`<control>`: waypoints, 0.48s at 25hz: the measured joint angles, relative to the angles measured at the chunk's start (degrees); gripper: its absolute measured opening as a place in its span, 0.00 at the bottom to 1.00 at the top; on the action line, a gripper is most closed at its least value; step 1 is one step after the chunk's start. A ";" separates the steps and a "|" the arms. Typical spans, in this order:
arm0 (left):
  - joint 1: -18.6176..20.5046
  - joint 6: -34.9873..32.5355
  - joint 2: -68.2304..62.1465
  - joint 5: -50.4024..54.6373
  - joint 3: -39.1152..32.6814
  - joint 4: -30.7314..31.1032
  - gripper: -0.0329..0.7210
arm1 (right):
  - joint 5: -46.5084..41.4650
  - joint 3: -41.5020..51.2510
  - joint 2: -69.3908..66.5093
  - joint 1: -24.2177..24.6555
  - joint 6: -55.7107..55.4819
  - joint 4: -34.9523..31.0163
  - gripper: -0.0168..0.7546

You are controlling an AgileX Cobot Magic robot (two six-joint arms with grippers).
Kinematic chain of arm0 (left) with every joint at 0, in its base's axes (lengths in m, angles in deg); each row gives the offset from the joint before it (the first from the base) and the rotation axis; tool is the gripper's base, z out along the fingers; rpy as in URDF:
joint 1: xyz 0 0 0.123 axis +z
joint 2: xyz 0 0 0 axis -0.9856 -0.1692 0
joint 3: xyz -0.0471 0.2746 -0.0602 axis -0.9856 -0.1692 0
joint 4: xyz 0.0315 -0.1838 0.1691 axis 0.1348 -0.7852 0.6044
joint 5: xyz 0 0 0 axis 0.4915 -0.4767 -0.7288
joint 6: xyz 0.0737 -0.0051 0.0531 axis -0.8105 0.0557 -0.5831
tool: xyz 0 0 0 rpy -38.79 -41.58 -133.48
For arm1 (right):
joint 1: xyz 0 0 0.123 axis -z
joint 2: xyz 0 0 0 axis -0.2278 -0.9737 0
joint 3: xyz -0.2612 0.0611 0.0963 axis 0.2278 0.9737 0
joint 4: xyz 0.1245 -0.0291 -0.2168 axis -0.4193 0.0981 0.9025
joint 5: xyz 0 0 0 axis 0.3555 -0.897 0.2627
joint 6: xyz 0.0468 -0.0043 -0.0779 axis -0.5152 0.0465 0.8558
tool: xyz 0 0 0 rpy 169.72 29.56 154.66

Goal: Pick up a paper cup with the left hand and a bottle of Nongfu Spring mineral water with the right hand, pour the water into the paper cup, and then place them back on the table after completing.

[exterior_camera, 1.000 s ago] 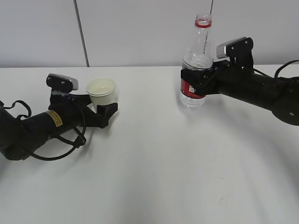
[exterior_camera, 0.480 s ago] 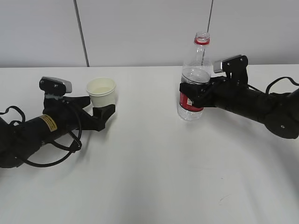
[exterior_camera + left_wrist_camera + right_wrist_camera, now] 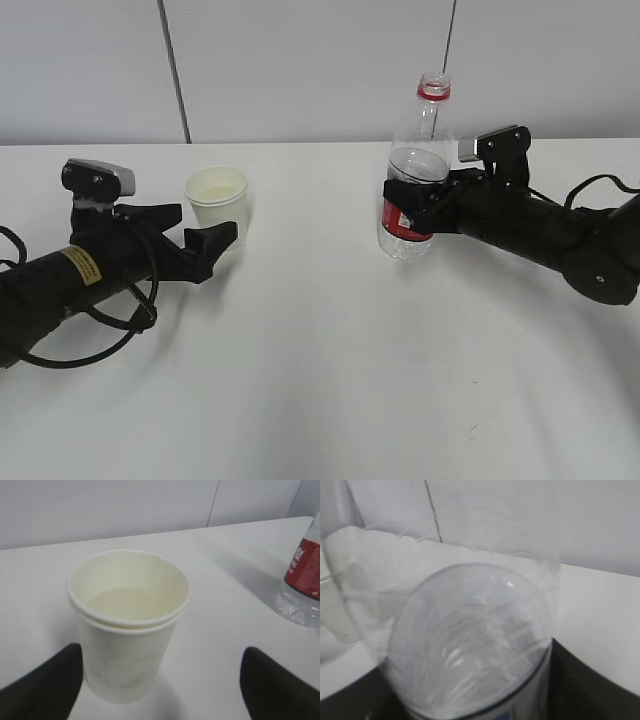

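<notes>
The white paper cup [image 3: 217,200] stands on the table [image 3: 320,380], free of my left gripper; it looks like two nested cups and holds clear water [image 3: 127,604]. My left gripper [image 3: 195,228] is open, its fingers just short of the cup on the near-left side. In the left wrist view the cup [image 3: 127,630] sits ahead of the open gripper [image 3: 160,660], nearer the left finger. My right gripper [image 3: 405,205] is shut on the red label of the uncapped, upright Nongfu Spring bottle [image 3: 418,165], whose base rests on the table. The bottle [image 3: 470,640] fills the right wrist view.
A grey wall with vertical seams [image 3: 172,70] runs behind the table's far edge. The bottle's lower part also shows at the right edge of the left wrist view [image 3: 302,580]. A loose black cable [image 3: 110,330] loops beside the left arm.
My left gripper has let go of the cup and drawn back to the left. My right arm has lowered the bottle and shifted it slightly left.
</notes>
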 joint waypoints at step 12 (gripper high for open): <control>0.00 0.00 1.89 -1.09 -2.95 -0.66 0.81 | -0.48 -0.11 0.00 0.00 0.00 -0.11 0.62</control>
